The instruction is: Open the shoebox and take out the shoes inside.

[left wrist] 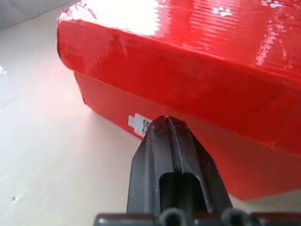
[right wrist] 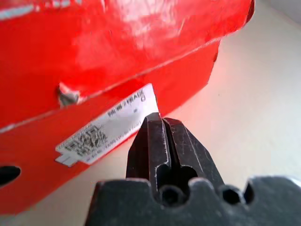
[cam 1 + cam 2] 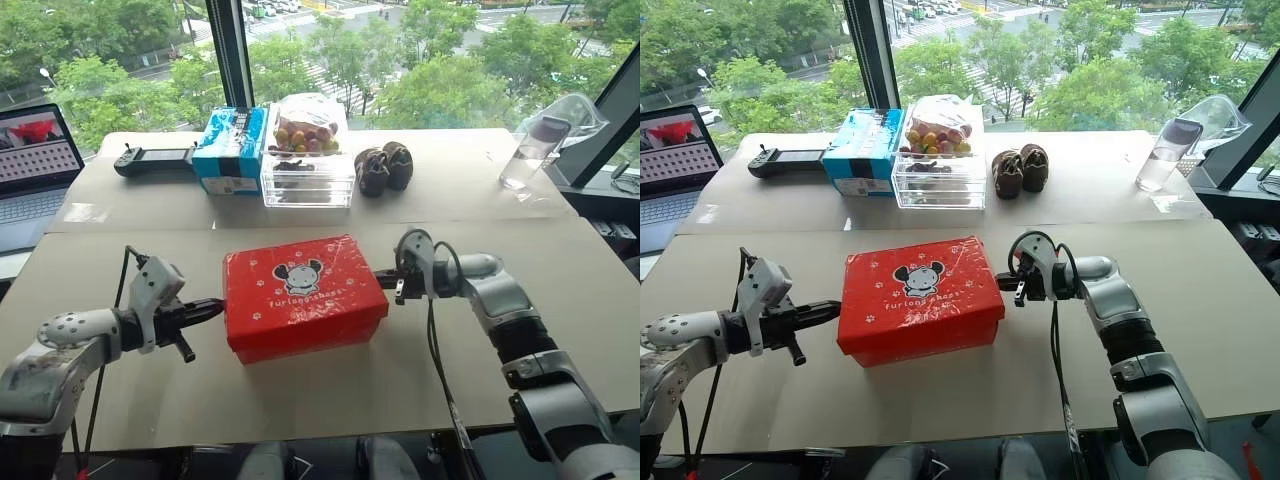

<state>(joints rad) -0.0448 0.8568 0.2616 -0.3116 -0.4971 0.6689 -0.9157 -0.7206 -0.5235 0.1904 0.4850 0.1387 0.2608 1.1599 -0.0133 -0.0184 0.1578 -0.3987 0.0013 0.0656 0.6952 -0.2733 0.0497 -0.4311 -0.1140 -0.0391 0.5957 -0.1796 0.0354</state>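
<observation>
Red and glossy, the shoebox (image 3: 305,295) lies mid-table with its lid down, bearing a cartoon dog, white paw prints and lettering. Left gripper (image 3: 213,309) and right gripper (image 3: 385,279) flank its ends, jaws pressed together, holding nothing.

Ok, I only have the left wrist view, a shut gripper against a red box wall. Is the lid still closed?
Observer: Yes, the shoebox lid lies flat and closed in the head views.
Operator: Where is the other arm?
Observer: The right gripper, shut, is at the opposite end wall, by a white label.
Operator: And mine?
Observer: The left gripper points at the box's left end wall, below the lid edge.
Operator: Anything behind the box?
Observer: A blue carton, a clear fruit box and dark brown shoes sit farther back.
</observation>
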